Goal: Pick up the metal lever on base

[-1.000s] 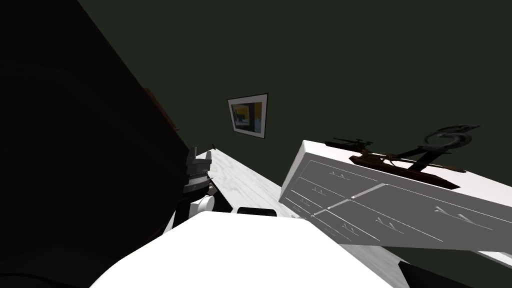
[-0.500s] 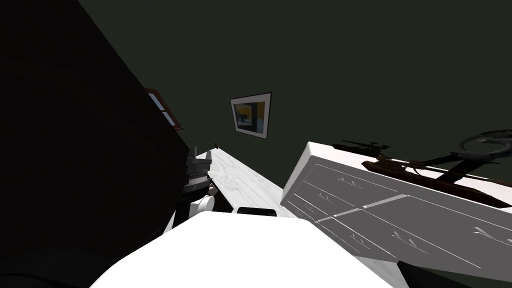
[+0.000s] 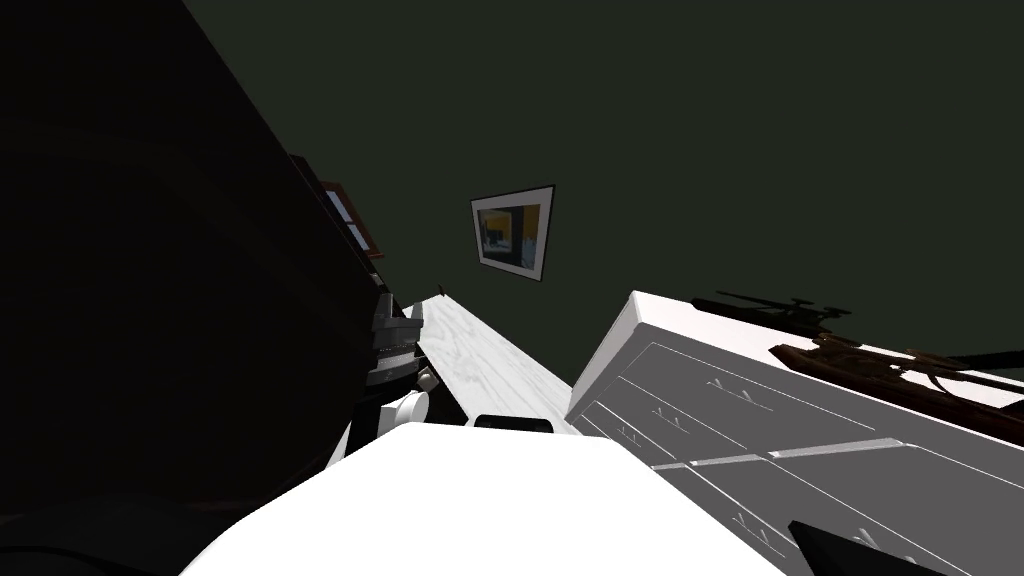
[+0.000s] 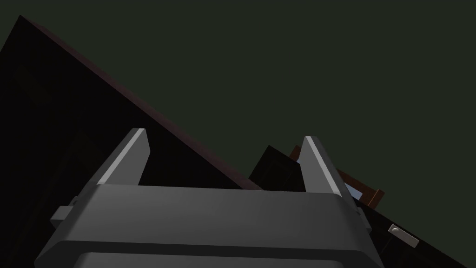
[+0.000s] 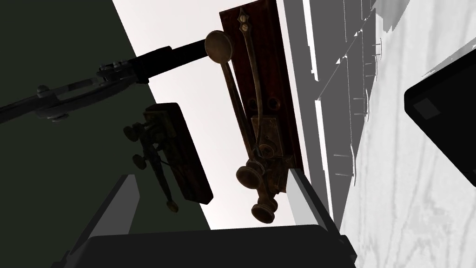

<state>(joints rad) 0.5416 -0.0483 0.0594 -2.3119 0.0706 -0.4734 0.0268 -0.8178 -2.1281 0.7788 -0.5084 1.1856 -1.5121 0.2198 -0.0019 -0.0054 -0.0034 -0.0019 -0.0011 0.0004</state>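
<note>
Dim room — bright white dresser (image 3: 700, 325) top

The metal lever on base (image 5: 262, 104) — a dark brass arm with round knobs on a long reddish-brown wooden plank — lies flat on the white dresser top (image 5: 211, 121).

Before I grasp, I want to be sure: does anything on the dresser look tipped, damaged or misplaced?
Nothing stands out. The long lever on its wooden base and the smaller lever both lie flat on the white dresser top; the slant is the camera's. The right end effector is open.
</note>
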